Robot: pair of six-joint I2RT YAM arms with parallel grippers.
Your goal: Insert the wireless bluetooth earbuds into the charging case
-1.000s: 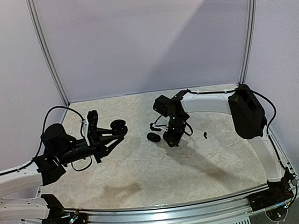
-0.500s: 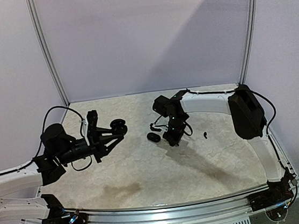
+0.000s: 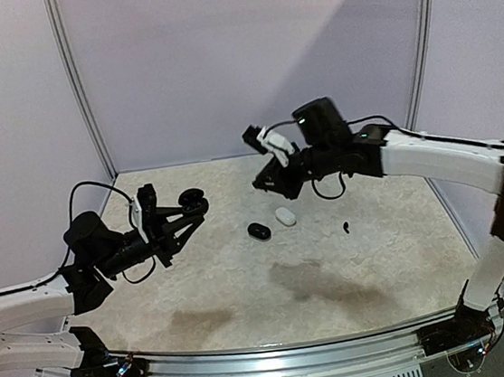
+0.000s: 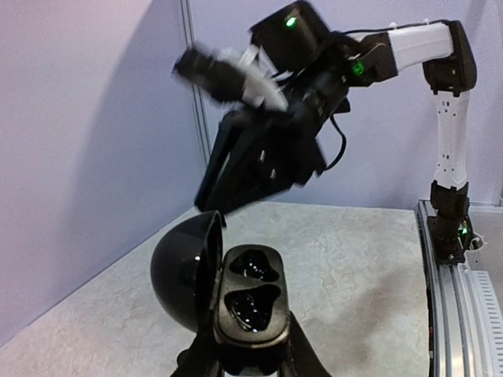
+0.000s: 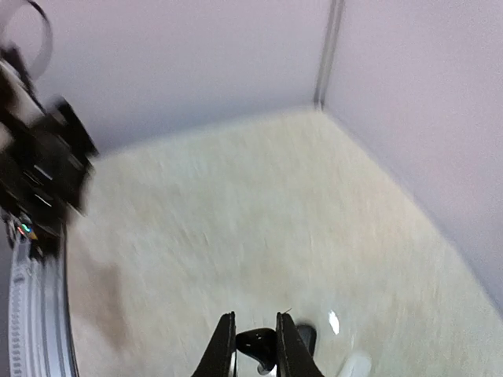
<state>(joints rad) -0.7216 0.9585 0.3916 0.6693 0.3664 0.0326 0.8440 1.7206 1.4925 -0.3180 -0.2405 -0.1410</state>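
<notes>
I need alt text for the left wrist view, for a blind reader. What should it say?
An open round black plastic charging case, gripped in the left hand, shows two glossy wells that look empty, its lid hinged open. Above it, blurred, the right arm's black hand points down toward the case over a beige speckled table.

- The left gripper (image 3: 185, 211) is clamped on a small black case (image 3: 195, 198), holding it above the table (image 3: 245, 289).
- The right gripper (image 3: 262, 184) hangs in the air on its lifted arm — its fingers carry a small item, most likely an earbud.
- Below it lie a black oval case (image 3: 259, 230) and a white case (image 3: 285, 216), just beside each other.
- A tiny black earbud (image 3: 344, 227) lies apart, to their right.
</notes>
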